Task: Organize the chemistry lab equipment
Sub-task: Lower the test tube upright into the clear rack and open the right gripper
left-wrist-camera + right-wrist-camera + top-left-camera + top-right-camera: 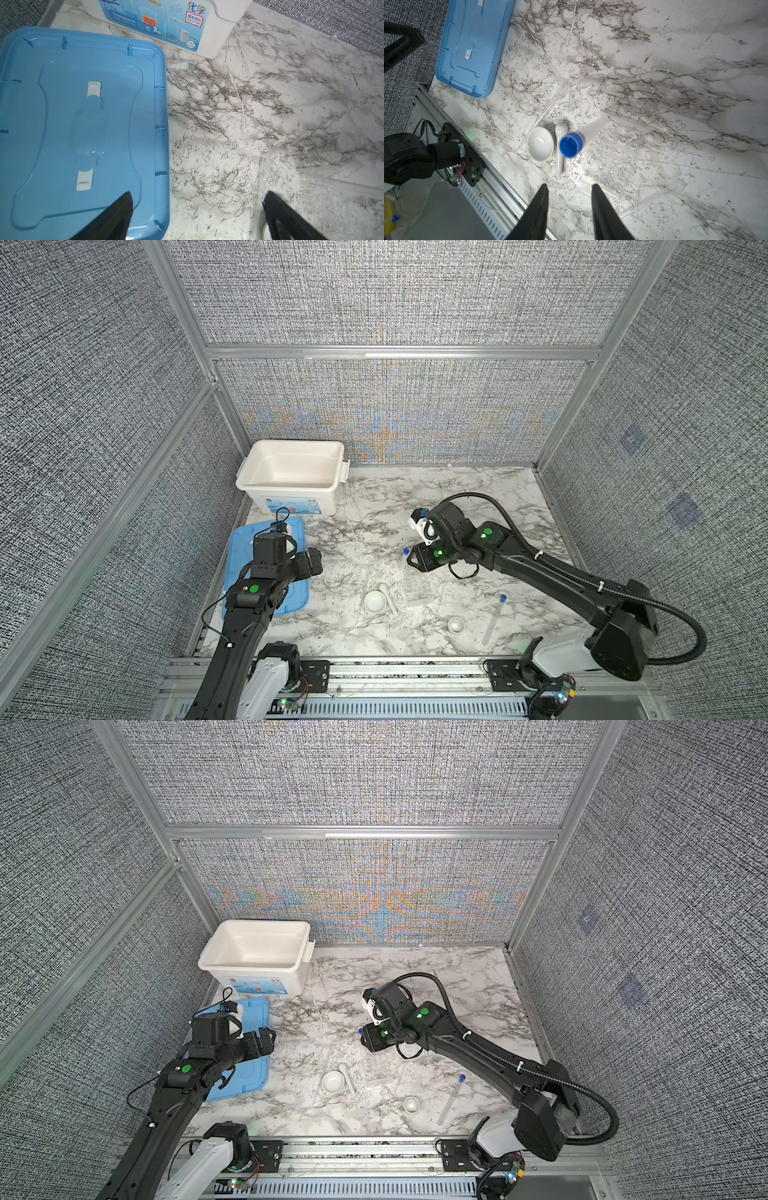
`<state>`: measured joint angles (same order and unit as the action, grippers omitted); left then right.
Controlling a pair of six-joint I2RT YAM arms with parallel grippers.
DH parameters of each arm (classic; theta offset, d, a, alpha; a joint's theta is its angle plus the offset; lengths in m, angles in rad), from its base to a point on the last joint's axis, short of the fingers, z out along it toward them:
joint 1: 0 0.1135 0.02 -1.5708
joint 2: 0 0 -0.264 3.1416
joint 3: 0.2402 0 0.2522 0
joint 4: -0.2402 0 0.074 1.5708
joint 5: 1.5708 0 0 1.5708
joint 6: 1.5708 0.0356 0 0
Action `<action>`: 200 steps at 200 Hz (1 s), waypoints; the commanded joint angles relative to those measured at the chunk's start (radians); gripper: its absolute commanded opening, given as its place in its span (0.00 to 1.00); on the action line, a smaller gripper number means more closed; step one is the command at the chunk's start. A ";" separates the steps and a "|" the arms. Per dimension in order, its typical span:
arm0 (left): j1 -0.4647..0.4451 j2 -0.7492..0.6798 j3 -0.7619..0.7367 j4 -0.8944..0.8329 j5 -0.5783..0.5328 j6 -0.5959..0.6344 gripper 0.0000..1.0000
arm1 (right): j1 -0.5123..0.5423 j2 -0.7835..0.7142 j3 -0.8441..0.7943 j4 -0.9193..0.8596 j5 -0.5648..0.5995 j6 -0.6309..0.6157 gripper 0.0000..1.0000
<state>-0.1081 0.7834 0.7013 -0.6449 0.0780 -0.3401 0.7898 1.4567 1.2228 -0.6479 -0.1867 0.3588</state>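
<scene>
1. Nearest you: one blue-cap tube [494, 620] lies flat on the surface [478, 497], w/ the small round dish [456, 624] just beside it, to its left in both top views.
2. Mid: the mortar bowl [375, 600] sits upright w/ the pestle [389, 600] lying just beside it. A thin clear rod [550, 106] lies along the bowl's other side.
3. Your right gripper [570, 185] has its fingers apart w/ nothing btwn them. The 2nd tube [588, 131] is tilted just past the tips, cap toward the wrist cam. You can't tell what it rests on.
4. Your left gripper [198, 193] is spread wide and empty, at the blue lid [83, 124] edge.
5. Far: the white tub [249, 485] stands in the back-left corner.
</scene>
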 commanded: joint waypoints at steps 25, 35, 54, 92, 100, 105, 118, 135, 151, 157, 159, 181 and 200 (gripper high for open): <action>0.000 -0.005 0.001 0.010 -0.015 0.004 0.99 | 0.000 0.028 -0.013 0.032 0.031 -0.009 0.30; 0.001 -0.006 0.001 0.012 -0.015 0.004 0.99 | 0.001 0.033 -0.014 0.042 0.042 -0.001 0.28; 0.000 -0.004 0.000 0.014 -0.014 0.003 0.99 | 0.001 0.043 -0.009 0.055 0.045 0.001 0.26; 0.000 0.001 0.003 0.011 -0.015 0.004 0.99 | -0.001 0.061 0.001 0.067 0.073 -0.002 0.25; 0.001 -0.001 0.004 0.011 -0.016 0.006 0.99 | -0.001 0.065 0.003 0.068 0.078 -0.006 0.25; 0.000 0.000 0.004 0.011 -0.017 0.006 0.99 | -0.001 0.068 0.004 0.068 0.083 -0.009 0.24; -0.001 -0.002 0.004 0.011 -0.020 0.005 0.99 | -0.003 0.068 0.002 0.078 0.096 -0.009 0.24; 0.001 -0.004 0.003 0.010 -0.024 0.006 0.99 | -0.004 0.071 0.001 0.089 0.099 -0.005 0.24; 0.000 -0.003 0.002 0.010 -0.023 0.005 0.99 | -0.005 0.073 0.001 0.093 0.098 0.002 0.25; 0.001 -0.003 0.003 0.008 -0.023 0.005 0.99 | -0.004 0.070 0.000 0.095 0.096 0.002 0.25; 0.000 -0.002 0.003 0.009 -0.023 0.004 0.99 | -0.004 0.070 -0.001 0.095 0.096 0.002 0.25; -0.001 -0.004 0.002 0.010 -0.024 0.005 0.99 | -0.004 0.058 -0.007 0.096 0.105 0.003 0.25; 0.001 -0.004 0.003 0.009 -0.025 0.005 0.99 | -0.007 0.048 -0.009 0.088 0.108 0.003 0.25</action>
<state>-0.1081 0.7822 0.7013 -0.6453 0.0589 -0.3401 0.7853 1.5177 1.2156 -0.5640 -0.0914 0.3599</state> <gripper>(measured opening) 0.988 0.250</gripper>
